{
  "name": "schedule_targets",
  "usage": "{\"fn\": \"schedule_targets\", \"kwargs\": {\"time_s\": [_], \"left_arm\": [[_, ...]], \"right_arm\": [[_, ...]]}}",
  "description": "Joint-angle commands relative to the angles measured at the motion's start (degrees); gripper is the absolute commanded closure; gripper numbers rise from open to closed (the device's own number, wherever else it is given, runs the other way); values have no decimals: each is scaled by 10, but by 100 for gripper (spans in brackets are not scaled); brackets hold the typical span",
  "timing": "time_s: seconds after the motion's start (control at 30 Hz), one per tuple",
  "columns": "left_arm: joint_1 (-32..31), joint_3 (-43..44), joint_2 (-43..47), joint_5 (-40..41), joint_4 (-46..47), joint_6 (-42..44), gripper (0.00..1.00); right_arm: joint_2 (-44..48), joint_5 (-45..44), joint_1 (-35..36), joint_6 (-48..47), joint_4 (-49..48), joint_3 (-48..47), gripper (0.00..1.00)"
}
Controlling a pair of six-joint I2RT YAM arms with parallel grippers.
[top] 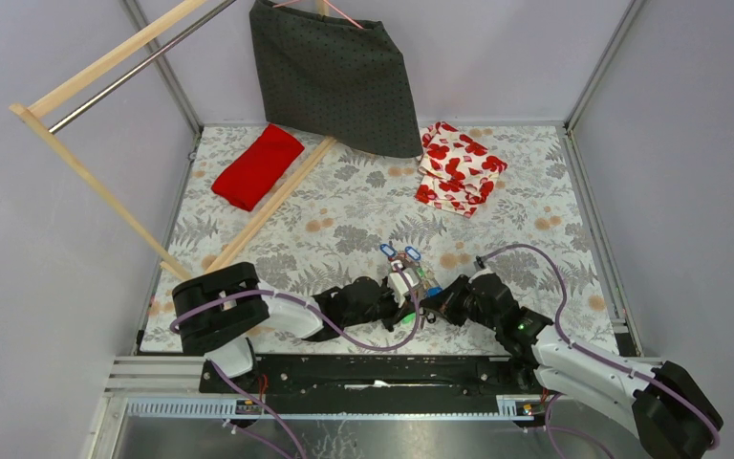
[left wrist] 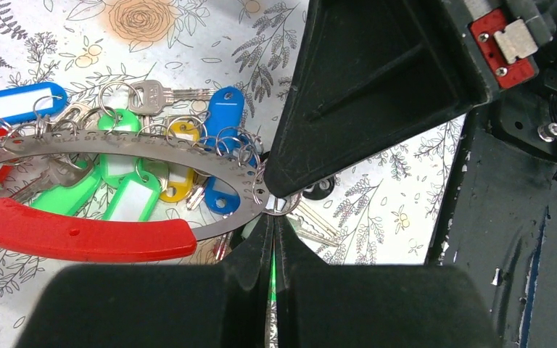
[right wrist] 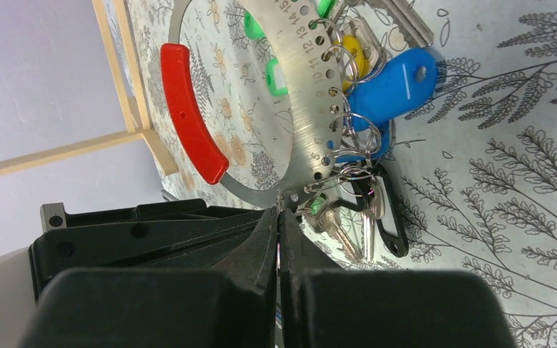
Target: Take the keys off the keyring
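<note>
Two grips: my left gripper (left wrist: 273, 217) and right gripper (right wrist: 281, 214) both clamp the keyring (left wrist: 116, 140).
Load: keys (left wrist: 134, 199) bunched along it.

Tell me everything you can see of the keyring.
The keyring is a large flat hoop of silvery metal, punched with a row of small numbered holes. A curved red plastic grip covers one stretch of its rim. Small wire rings through the holes carry the keys with blue, green, yellow and red tags. It is near the front of the flowered table, between the arms. The left gripper and right gripper are both shut at one spot on its rim.
</note>
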State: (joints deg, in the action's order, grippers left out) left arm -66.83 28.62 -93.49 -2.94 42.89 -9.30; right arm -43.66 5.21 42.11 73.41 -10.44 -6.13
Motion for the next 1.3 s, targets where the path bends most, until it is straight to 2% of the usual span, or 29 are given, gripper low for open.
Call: {"fn": "schedule_targets", "kwargs": {"time_s": [0.0,0.43,0.77,1.0,1.13,1.27], "left_arm": [[12,7,19,7,29,14,100],[21,6,42,-2,2,61,100],[20,18,60,-27,-30,138,100],[20,41,66,-63,-80,168,100],[17,50,63,-90,-102,178,100],[13,60,57,-78,-118,178,100]], "right_arm": [[-11,58,9,-35,-25,-1,100],[-28,132,9,-101,-9,-14,100],[-65,189,8,-166,42,-53,100],[-94,192,8,-196,74,-75,100],[-118,180,9,-236,126,-109,100],[-135,166,8,-258,156,-140,100]]}}
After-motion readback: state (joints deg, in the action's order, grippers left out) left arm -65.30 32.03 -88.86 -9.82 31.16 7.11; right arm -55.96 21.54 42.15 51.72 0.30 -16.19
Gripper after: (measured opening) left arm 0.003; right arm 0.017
